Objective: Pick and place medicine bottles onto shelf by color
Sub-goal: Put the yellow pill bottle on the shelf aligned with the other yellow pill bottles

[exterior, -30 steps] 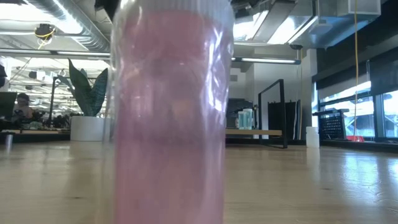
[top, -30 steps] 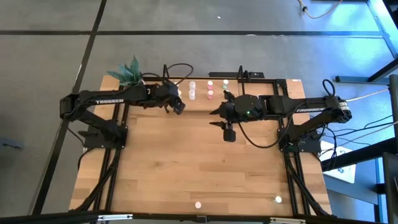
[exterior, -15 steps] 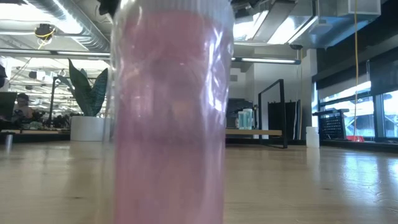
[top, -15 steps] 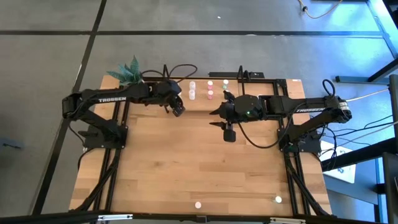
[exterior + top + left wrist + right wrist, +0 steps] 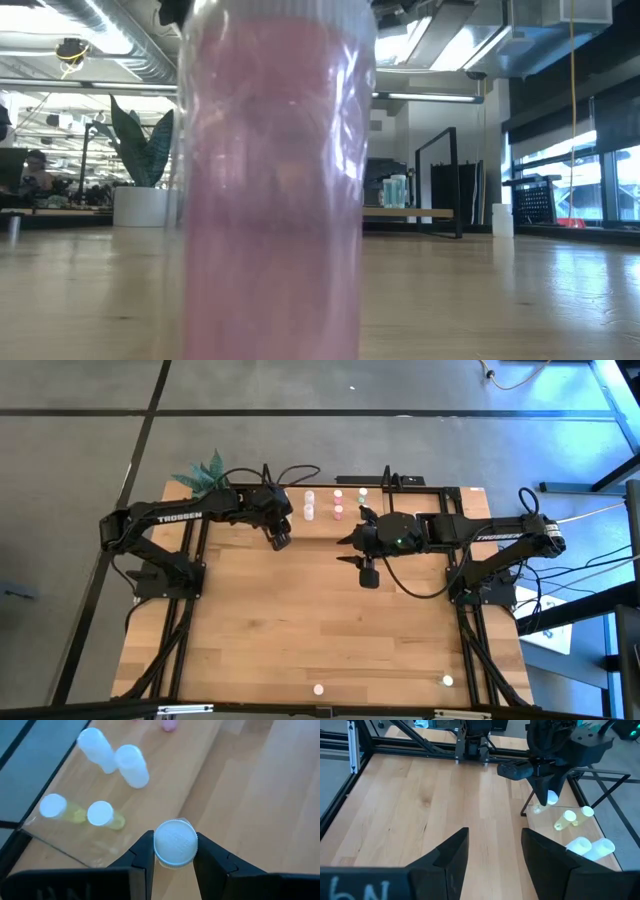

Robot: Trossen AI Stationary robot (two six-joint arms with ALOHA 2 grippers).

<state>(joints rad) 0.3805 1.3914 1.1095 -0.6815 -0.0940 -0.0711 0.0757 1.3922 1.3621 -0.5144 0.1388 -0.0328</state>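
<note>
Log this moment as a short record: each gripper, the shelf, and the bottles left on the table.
left gripper: shut on a white-capped bottle, near the shelf
right gripper: open, empty, over mid-table
shelf: two yellow bottles, two white bottles and some pink ones on it
table: pink bottle and pale bottle at the near edge

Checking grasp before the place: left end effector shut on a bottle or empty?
Shut on a bottle. In the left wrist view the left end effector has both fingers pressed against a white-capped bottle, above the shelf board.
</note>
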